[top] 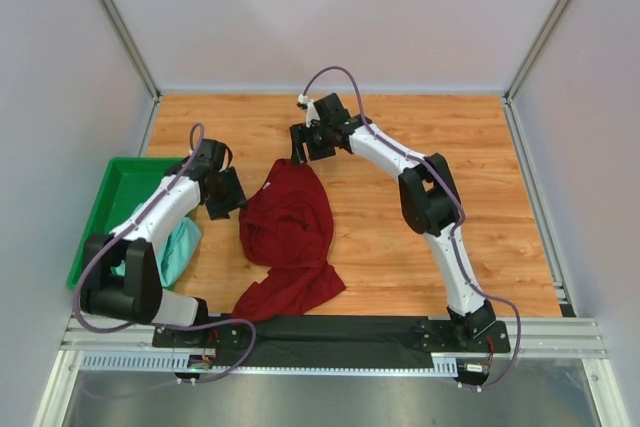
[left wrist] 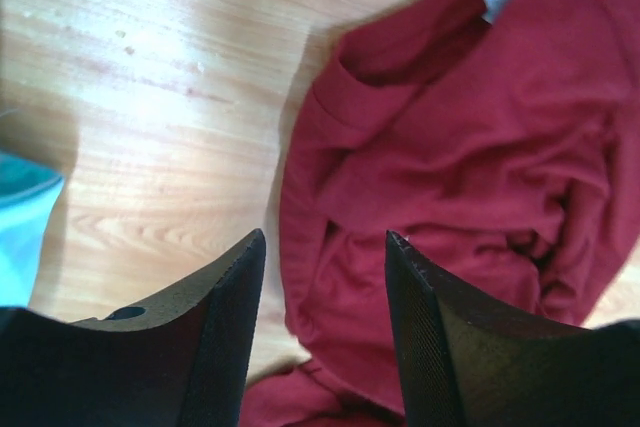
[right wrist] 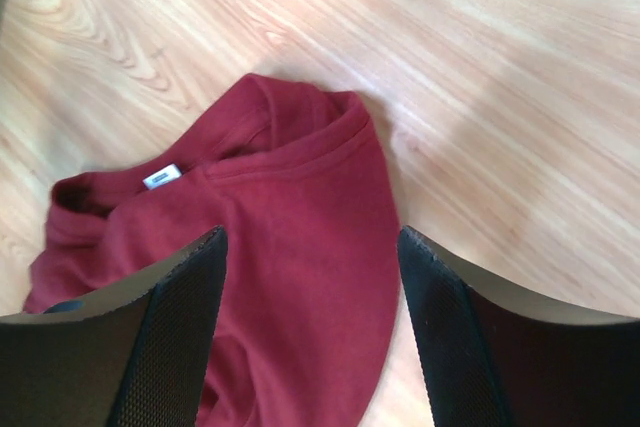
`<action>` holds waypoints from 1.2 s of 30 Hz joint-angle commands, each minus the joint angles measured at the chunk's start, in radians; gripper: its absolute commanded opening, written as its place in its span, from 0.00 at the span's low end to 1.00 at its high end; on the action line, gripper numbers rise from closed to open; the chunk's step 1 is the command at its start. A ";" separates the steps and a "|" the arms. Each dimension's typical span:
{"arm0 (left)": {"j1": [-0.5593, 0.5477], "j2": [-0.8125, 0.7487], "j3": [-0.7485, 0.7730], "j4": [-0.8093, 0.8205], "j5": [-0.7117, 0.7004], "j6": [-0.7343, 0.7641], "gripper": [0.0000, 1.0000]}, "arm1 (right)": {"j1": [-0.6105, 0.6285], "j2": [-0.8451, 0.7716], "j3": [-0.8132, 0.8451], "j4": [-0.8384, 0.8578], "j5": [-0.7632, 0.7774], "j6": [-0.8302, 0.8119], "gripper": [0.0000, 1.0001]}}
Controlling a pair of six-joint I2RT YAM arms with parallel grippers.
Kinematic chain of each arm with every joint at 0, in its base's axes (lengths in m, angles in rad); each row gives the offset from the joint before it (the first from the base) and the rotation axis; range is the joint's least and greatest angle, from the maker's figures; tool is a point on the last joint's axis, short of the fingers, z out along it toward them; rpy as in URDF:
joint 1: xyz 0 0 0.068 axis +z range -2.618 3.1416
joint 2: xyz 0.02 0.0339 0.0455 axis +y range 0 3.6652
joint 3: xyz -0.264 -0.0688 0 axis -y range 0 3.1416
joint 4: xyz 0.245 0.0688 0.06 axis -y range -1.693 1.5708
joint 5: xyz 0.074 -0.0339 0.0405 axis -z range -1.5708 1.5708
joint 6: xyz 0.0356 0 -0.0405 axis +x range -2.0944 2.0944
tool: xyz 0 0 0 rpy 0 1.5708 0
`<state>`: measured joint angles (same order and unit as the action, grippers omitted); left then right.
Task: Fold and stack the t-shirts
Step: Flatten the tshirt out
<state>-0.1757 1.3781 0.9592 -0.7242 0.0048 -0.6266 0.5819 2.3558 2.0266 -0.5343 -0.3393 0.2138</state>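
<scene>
The maroon t-shirt (top: 288,232) lies crumpled in the middle of the wooden table, its collar toward the far side. The mint t-shirt (top: 180,247) hangs bunched over the green tray's near right edge, partly hidden by the left arm. My left gripper (top: 225,195) hovers at the maroon shirt's left edge, open, with folds of red cloth (left wrist: 450,147) below and between its fingers (left wrist: 325,237). My right gripper (top: 305,142) is open above the collar end. In its wrist view the collar and white label (right wrist: 161,176) lie just ahead of the jaws (right wrist: 312,232).
A bright green plastic tray (top: 110,202) sits at the left edge of the table. White walls and metal posts enclose the table on three sides. Bare wood (top: 470,167) stretches to the right of the maroon shirt.
</scene>
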 commanded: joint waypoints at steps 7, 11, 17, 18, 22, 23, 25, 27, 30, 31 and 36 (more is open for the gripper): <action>0.039 0.171 0.026 0.129 0.043 -0.048 0.68 | -0.022 0.103 0.123 -0.007 -0.056 -0.054 0.68; 0.042 0.252 0.039 0.166 0.067 -0.059 0.66 | -0.022 0.131 0.132 0.000 -0.082 -0.021 0.65; 0.047 0.341 0.053 0.207 0.075 -0.058 0.49 | -0.021 0.164 0.152 -0.010 -0.135 0.024 0.59; 0.048 0.349 0.053 0.218 0.080 -0.056 0.46 | -0.019 0.177 0.162 -0.010 -0.150 0.029 0.57; 0.050 0.334 0.062 0.200 0.064 -0.030 0.36 | -0.011 0.209 0.204 -0.035 -0.185 0.058 0.51; 0.050 0.323 0.062 0.195 0.054 -0.024 0.26 | -0.011 0.211 0.205 -0.024 -0.194 0.073 0.47; 0.050 0.303 0.105 0.152 0.032 0.007 0.00 | -0.011 0.208 0.221 -0.016 -0.175 0.105 0.23; 0.048 0.286 0.156 0.065 0.021 0.036 0.00 | -0.013 0.194 0.237 -0.023 -0.139 0.133 0.00; 0.048 0.190 0.231 -0.019 -0.002 0.087 0.00 | -0.016 0.105 0.258 -0.082 -0.031 0.128 0.00; 0.048 0.155 0.243 -0.030 -0.003 0.109 0.00 | -0.022 0.059 0.242 -0.099 0.006 0.130 0.00; 0.042 -0.108 0.378 -0.072 0.029 0.221 0.00 | -0.034 -0.260 0.090 -0.116 0.126 0.139 0.00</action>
<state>-0.1329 1.4269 1.2324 -0.7532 0.0349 -0.5179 0.5610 2.3592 2.1197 -0.6533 -0.3115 0.3386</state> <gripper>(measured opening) 0.011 0.014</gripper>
